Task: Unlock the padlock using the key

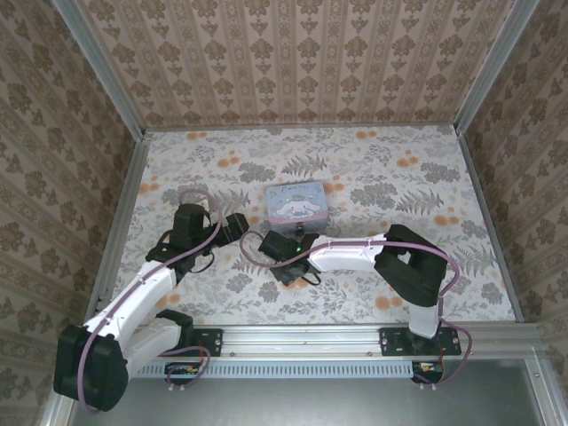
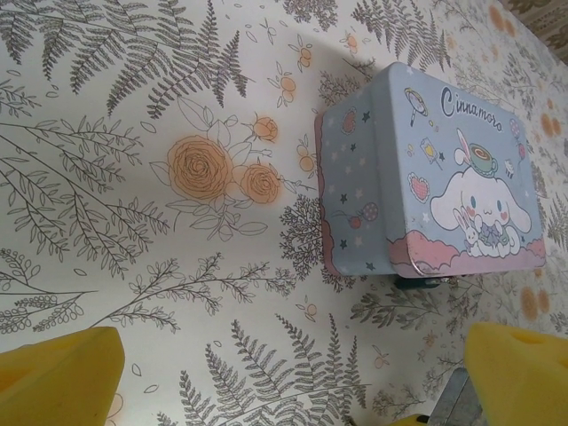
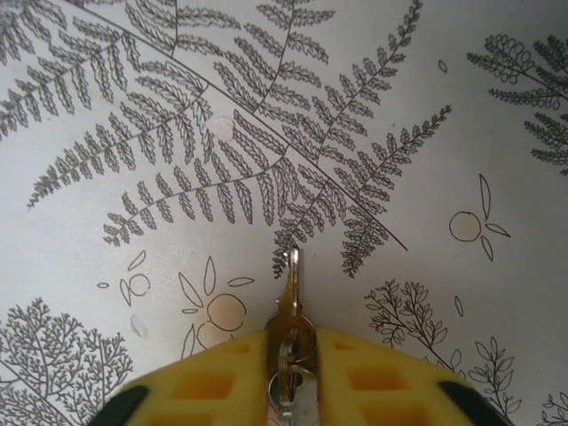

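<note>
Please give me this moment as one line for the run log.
phase: key grasped | right gripper: shut on key, blade sticking out ahead | left gripper: open, facing tin box

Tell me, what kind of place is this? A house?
Probably a robot test booth, not a house: wallpapered panels in a metal frame, a flowery table, and a left arm and right arm bolted at its near edge.

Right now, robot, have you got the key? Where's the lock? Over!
Right gripper shut on key. Left gripper open, near Cinnamoroll tin. Padlock barely peeking at tin's edge. Nothing seen in the way.
</note>
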Controlling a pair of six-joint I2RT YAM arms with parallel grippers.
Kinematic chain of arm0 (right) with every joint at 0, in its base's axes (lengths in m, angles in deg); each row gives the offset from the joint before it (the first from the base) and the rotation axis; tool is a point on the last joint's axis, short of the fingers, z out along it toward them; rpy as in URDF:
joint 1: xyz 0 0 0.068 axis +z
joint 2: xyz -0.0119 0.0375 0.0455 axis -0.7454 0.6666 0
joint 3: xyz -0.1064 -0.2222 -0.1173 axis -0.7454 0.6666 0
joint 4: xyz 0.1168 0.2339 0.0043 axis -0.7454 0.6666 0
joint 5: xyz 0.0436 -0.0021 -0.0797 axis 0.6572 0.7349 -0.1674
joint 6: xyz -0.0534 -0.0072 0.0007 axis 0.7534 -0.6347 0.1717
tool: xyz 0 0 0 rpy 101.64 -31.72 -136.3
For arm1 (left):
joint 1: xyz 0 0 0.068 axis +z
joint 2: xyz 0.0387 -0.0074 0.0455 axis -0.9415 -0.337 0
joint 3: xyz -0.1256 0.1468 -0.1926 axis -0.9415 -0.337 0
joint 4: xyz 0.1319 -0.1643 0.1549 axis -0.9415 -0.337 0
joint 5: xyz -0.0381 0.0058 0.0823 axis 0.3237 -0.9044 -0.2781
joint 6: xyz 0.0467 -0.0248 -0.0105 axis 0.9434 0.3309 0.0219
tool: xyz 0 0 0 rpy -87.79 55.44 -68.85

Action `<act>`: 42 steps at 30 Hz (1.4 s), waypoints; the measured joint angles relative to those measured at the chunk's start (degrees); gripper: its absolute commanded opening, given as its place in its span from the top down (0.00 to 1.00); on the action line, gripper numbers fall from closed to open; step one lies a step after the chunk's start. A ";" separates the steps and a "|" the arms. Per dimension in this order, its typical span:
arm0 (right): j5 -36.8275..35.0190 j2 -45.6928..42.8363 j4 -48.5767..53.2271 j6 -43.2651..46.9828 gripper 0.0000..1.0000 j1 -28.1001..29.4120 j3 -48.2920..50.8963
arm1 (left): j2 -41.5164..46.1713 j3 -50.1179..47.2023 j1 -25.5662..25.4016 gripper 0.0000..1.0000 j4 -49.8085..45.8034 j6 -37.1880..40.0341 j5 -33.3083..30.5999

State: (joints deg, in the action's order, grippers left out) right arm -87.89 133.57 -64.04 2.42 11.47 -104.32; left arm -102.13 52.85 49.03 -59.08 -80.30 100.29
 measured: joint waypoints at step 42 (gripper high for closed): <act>12.87 -29.07 -25.99 -19.19 1.00 -14.49 23.67 | -20.26 2.27 -16.81 0.13 20.20 -10.36 10.23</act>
State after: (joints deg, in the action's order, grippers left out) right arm -75.02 104.50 -90.03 -16.77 -3.02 -80.65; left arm -122.39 55.13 32.22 -38.89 -90.66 110.52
